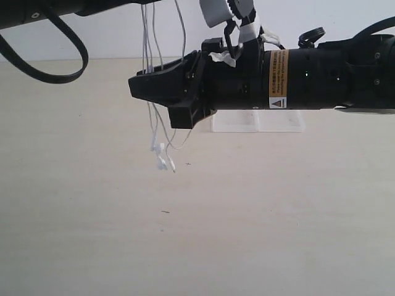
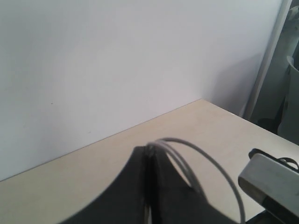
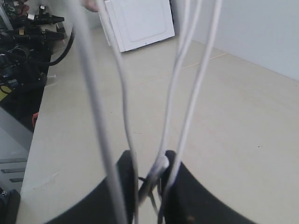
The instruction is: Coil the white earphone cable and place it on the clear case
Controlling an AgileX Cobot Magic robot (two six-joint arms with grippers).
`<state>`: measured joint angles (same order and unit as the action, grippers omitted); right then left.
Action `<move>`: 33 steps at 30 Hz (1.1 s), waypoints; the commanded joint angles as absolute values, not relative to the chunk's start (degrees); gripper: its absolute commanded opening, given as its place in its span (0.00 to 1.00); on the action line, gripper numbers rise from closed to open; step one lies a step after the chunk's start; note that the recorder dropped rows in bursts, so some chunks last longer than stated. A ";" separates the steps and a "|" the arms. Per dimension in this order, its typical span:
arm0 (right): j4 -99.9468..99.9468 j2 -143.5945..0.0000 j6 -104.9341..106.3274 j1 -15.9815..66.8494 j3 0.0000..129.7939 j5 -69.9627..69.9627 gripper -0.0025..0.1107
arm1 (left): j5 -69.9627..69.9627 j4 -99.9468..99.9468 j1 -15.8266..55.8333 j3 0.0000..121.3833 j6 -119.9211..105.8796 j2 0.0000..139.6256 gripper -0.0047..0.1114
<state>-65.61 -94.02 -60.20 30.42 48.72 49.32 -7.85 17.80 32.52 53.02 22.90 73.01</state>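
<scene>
My left gripper point(image 2: 148, 152) — jaws clamped on thin white earphone cable point(image 3: 99, 116) | my right gripper point(image 3: 156, 162) — jaws closing around its smooth strands

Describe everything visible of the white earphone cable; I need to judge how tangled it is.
The white earphone cable is a very thin whitish wire hanging in several loose vertical strands. Its top loops are clamped in the shut left gripper; lower down, strands pass between the closing fingers of the right gripper. Two small white earbuds dangle lowest, above the table.
</scene>
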 commanded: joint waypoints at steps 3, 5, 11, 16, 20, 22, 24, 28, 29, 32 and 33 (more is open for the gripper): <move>-66.25 -94.09 -59.61 30.61 48.99 48.50 0.17 | -9.31 17.21 32.64 53.44 23.15 72.11 0.04; -66.25 -94.09 -59.61 30.61 48.99 47.70 0.16 | -9.31 17.21 32.64 53.44 23.15 71.88 0.04; -66.51 -94.09 -59.61 30.61 48.99 47.62 0.02 | -9.18 17.21 32.64 53.44 24.36 71.75 0.04; -67.95 -93.99 -60.14 30.61 48.99 47.85 0.02 | -8.99 17.21 32.64 53.44 24.36 71.75 0.04; -69.39 -93.74 -62.15 30.61 48.99 47.85 0.02 | -8.70 17.21 32.64 53.44 26.70 71.75 0.04; -70.45 -93.35 -63.34 30.61 48.99 47.85 0.02 | -8.49 17.21 32.64 53.44 27.70 71.75 0.04; -71.64 -93.03 -64.45 30.61 48.99 47.85 0.02 | -8.23 17.21 32.64 53.44 27.71 71.75 0.04; -77.73 -91.58 -68.23 30.61 48.99 46.33 0.02 | -4.94 17.21 32.64 53.44 29.02 71.75 0.04; -79.42 -91.19 -69.31 30.61 48.99 45.53 0.02 | -3.95 17.21 32.64 53.44 29.11 71.75 0.04; -85.03 -89.39 -73.72 30.61 48.99 42.36 0.02 | -1.34 17.21 32.64 53.44 29.11 71.75 0.04; -87.51 -87.93 -75.70 30.61 48.99 41.05 0.02 | -0.39 17.21 32.64 53.44 29.11 71.75 0.04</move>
